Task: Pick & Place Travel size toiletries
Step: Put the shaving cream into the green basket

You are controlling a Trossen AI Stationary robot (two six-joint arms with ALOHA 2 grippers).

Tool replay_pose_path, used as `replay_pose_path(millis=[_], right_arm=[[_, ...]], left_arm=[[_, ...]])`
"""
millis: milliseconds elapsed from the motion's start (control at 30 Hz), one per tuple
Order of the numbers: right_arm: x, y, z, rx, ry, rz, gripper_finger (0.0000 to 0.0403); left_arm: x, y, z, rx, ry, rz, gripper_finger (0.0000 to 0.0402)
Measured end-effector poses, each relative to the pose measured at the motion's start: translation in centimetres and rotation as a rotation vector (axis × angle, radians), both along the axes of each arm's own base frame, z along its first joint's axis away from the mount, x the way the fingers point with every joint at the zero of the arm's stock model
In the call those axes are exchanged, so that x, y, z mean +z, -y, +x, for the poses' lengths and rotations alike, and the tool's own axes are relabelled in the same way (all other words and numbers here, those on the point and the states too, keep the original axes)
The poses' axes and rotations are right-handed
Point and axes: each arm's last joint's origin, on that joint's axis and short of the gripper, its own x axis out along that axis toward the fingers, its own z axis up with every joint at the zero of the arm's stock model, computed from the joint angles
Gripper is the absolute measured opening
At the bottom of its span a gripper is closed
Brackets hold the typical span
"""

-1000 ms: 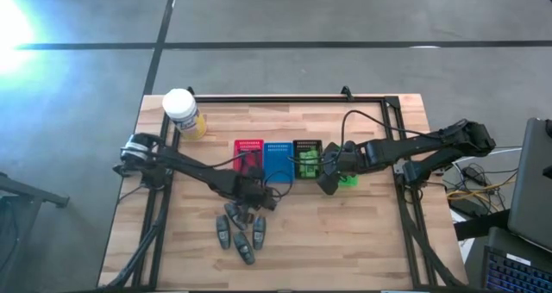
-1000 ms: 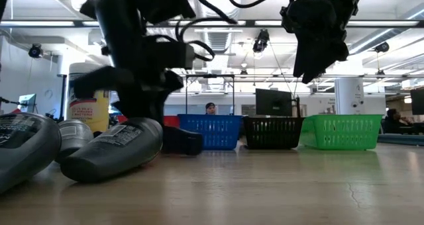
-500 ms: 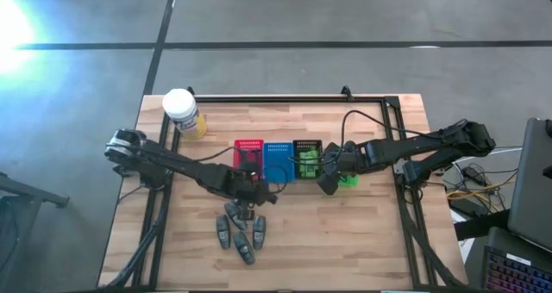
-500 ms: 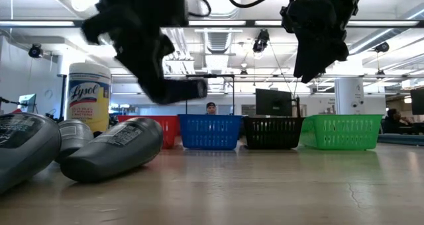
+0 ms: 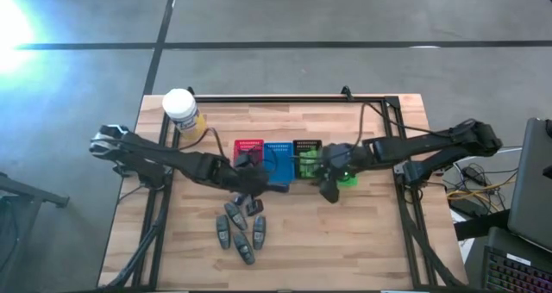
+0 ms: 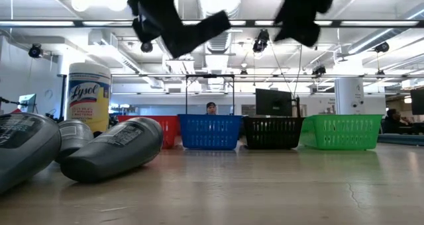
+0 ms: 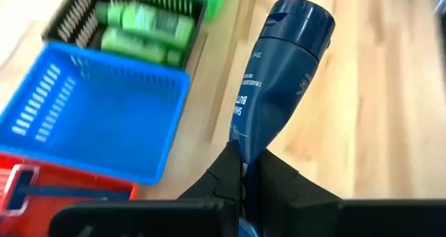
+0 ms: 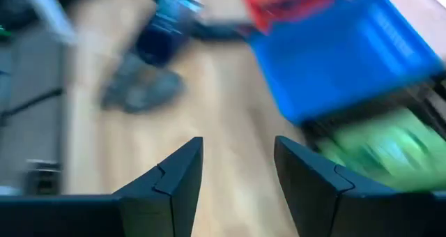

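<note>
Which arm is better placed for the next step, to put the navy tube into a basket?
The left. Its hand already grips the navy tube in the air, just beside the blue basket. The right hand is open and holds nothing, near the green basket.

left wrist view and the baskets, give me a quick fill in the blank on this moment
1. The left gripper holds a dark ____ tube between its fingers.
2. The green tubes lie in the ____ basket.
3. The blue basket holds ____ tubes.
4. The right gripper has its fingers ____.

Missing words: blue; black; no; open
</note>
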Motion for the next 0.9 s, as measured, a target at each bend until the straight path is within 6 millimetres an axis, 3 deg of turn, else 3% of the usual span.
replay_pose_path(millis=[133,400,600,900], right_arm=[[1.3,-0.3,0.1,0.106,0.119,0.021,0.0193],[1.2,-0.6,0.2,0.264,0.140,-0.088,0.0236],[1.1,-0.3,0.3,0.248,0.143,-0.158,0.0255],[1.1,-0.2,0.4,0.177,0.136,-0.079,0.0269]], left_arm=[[1.0,-0.5,0.4,0.027,0.102,-0.033,0.0026],[1.0,-1.0,1.5,0.040,0.162,-0.036,0.0026],[0.6,-1.0,1.8,0.030,0.152,-0.019,0.0026],[0.2,-1.5,3.0,0.021,0.205,-0.024,0.0026]])
